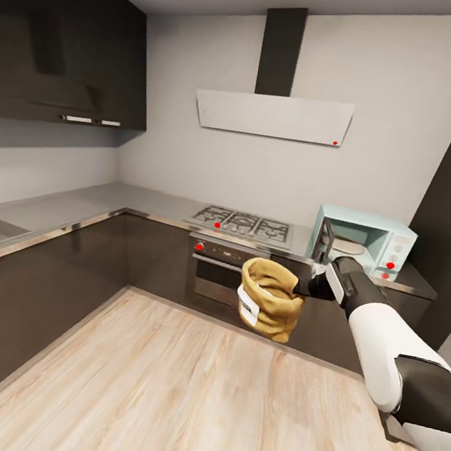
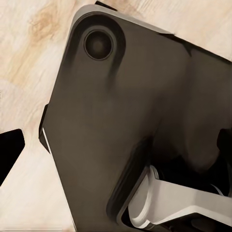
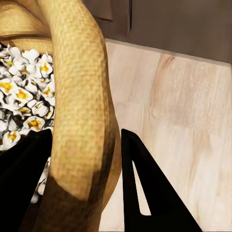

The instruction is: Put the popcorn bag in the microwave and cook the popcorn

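The right gripper (image 3: 84, 181) pinches the rolled rim of the popcorn bag (image 1: 270, 299) between nearly closed fingers, holding it in mid-air over the floor (image 1: 158, 389), short of the open microwave (image 1: 364, 242), presumably for loading; the left gripper's state I cannot tell.

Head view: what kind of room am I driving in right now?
A home-style kitchen, by the look of it: a gas hob over a built-in oven, a white hood above, and the microwave on the L-shaped countertop.
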`<state>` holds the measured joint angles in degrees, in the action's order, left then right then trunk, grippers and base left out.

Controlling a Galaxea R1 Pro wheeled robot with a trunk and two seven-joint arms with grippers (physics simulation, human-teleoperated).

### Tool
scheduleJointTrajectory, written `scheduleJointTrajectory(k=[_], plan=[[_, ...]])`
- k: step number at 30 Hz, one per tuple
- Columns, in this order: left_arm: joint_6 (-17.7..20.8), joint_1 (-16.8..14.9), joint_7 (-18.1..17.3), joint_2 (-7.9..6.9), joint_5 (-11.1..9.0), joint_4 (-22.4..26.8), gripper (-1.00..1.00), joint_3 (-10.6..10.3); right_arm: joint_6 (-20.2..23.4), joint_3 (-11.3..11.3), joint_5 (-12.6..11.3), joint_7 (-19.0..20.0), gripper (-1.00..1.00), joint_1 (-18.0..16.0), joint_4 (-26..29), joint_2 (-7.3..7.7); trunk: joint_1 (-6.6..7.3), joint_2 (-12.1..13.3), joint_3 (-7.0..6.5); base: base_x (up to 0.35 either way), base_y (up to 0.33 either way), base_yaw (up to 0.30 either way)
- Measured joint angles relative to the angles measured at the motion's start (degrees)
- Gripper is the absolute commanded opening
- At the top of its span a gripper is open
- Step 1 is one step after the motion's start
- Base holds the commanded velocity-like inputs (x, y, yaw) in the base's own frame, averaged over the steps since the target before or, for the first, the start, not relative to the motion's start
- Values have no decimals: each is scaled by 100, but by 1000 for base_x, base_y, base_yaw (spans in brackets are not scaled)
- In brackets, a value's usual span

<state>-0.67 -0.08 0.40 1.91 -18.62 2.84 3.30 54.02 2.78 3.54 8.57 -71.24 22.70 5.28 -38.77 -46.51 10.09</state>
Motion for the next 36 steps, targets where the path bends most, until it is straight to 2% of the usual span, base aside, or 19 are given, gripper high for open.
scheduleJointTrajectory(k=[9, 36], plan=[[4, 0, 0, 0, 20, 2, 100, -14, 41, -1, 35, 2, -100, 0, 3, 10, 3, -1, 0, -275, -40, -24], [4, 0, 0, 0, 19, 2, 100, -24, 35, -4, 35, -10, -100, 1, 10, 11, 4, -1, 0, -2, -1, -281]])
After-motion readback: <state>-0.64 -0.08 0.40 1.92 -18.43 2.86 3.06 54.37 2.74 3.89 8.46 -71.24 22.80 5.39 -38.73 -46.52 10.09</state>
